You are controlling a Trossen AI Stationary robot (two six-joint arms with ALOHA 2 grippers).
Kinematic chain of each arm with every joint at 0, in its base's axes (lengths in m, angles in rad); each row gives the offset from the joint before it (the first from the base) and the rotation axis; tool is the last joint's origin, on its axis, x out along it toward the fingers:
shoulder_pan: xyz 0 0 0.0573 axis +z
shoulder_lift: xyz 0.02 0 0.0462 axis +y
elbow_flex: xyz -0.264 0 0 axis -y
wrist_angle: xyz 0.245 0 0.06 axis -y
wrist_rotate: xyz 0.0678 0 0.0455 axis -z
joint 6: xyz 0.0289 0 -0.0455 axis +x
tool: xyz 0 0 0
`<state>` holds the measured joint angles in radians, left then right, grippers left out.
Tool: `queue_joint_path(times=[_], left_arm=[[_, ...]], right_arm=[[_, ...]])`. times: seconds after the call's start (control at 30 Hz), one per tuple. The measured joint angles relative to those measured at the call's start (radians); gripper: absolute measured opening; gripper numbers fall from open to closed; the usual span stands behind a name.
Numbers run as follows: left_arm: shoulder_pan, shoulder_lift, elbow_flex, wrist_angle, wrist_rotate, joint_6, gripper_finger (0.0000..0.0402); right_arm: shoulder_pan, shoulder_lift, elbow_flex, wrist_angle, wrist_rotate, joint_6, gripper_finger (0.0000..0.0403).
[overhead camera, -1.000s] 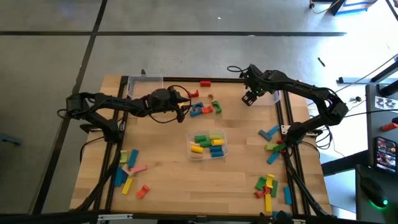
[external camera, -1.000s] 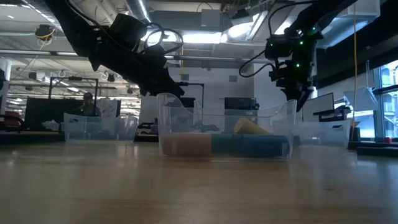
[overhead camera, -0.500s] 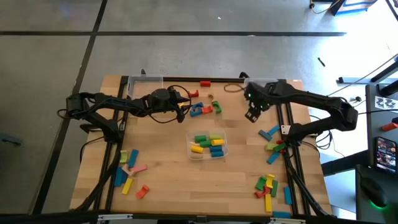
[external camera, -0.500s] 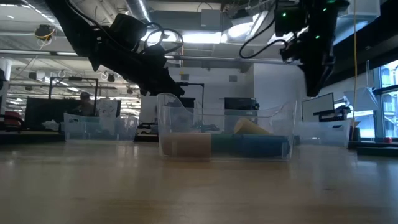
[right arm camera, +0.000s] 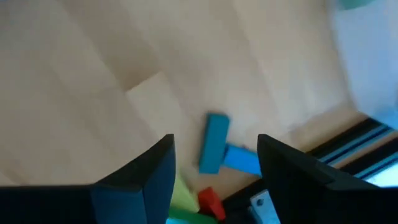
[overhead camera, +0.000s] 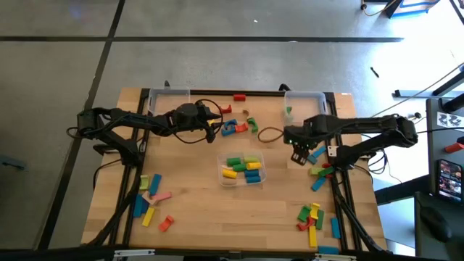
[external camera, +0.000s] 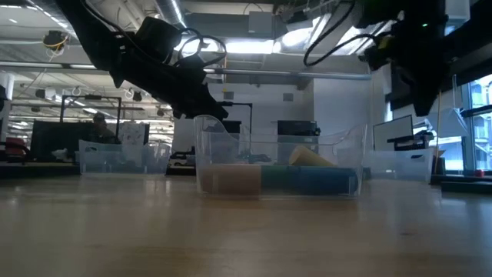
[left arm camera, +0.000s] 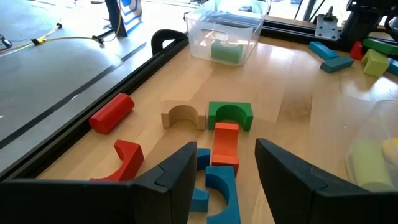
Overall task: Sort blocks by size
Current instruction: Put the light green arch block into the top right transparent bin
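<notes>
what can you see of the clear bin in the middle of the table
The middle bin is a small clear plastic tub with rounded corners, open-topped, upright on the wooden table. It holds a loose pile of short blocks: green, yellow and blue. In the low view its walls look see-through, with blocks lying along the bottom. Neither gripper touches it; the left gripper and the right gripper are both off to the sides.

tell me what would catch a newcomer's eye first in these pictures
Bright painted blocks lie scattered in clusters over the wooden table, and a clear bin at its middle holds yellow, green and blue pieces. The left hand, open, hangs by a cluster of arches near the far edge. The right hand, open and empty, is above blue bars at the right side.
</notes>
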<state>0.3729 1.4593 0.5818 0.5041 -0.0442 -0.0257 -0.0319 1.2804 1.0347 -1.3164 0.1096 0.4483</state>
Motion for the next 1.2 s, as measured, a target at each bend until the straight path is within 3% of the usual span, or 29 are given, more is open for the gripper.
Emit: queue_joint_path(times=[0.37,0.67,1.2], left_arm=[[0.0,0.0,0.0,0.0,0.0,0.0,0.0159],[0.0,0.0,0.0,0.0,0.0,0.0,0.0159],[0.0,0.0,0.0,0.0,0.0,0.0,0.0159]], right_arm=[[0.215,0.0,-0.172,0.006,-0.191,0.048,0.022],[0.295,0.0,-0.279,0.062,-0.146,0.045,0.022],[0.301,0.0,-0.391,0.195,-0.146,-0.008,0.022]])
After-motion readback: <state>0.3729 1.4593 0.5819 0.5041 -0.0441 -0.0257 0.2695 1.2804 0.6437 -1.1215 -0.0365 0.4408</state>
